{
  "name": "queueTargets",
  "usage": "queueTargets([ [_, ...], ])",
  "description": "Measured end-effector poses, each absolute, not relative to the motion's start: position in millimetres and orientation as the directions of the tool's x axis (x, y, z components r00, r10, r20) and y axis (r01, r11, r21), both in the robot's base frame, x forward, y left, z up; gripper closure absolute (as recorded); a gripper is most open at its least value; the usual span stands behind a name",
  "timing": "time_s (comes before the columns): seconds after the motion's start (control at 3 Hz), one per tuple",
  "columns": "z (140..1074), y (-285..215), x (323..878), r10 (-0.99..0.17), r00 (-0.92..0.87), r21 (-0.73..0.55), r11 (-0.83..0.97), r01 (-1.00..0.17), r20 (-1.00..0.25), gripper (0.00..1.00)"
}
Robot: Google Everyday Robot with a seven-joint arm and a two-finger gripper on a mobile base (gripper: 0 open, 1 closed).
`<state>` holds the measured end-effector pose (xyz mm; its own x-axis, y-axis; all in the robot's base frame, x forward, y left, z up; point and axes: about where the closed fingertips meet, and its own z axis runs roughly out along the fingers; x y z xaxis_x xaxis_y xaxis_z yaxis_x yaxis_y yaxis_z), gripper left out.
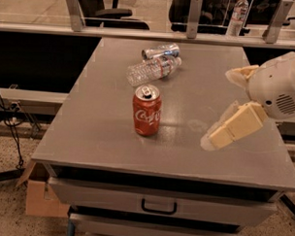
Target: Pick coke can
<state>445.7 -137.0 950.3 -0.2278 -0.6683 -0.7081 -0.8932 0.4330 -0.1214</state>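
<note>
The coke can (147, 110), red with white script and a silver top, stands upright near the middle of the grey table (98, 142). My gripper (218, 109) is to the right of the can, over the table's right side, about a can's height away from it. It is open, with one cream finger (234, 127) low and angled down toward the table and the other finger (240, 73) higher up. It holds nothing.
A clear plastic water bottle (152, 70) lies behind the coke can, with a silver can (161, 51) lying just beyond it. A drawer handle (159, 206) sits below the table's front edge. A cardboard box (40, 197) is on the floor at the left. A railing (140, 33) runs behind.
</note>
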Motion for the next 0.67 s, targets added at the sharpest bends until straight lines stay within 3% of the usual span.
queueTargets([
  [0.67, 938.2, -107.2, 443.1, -0.650, -0.240, -0.111, 0.450, -0.886, -0.721, 0.00],
])
